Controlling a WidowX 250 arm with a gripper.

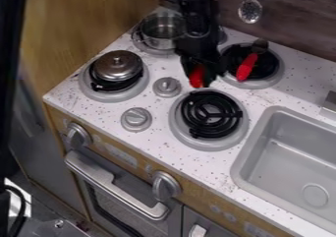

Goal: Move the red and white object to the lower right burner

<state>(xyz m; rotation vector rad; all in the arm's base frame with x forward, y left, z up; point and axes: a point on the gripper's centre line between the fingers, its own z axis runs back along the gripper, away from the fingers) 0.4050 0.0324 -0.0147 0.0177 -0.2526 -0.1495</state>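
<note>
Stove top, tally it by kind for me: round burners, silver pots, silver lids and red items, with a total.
Round grey-rimmed burners: 4
Silver metal pot: 1
Silver domed lid: 1
Red items: 2
Total: 8
Not counted: a grey piece partly hidden by the black robot arm, too covered to identify.

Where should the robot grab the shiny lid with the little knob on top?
Probably by the knob, coming straight down from above. It sticks up from the middle of the round lid, while the lid's smooth, sloping top gives less to pinch.
</note>
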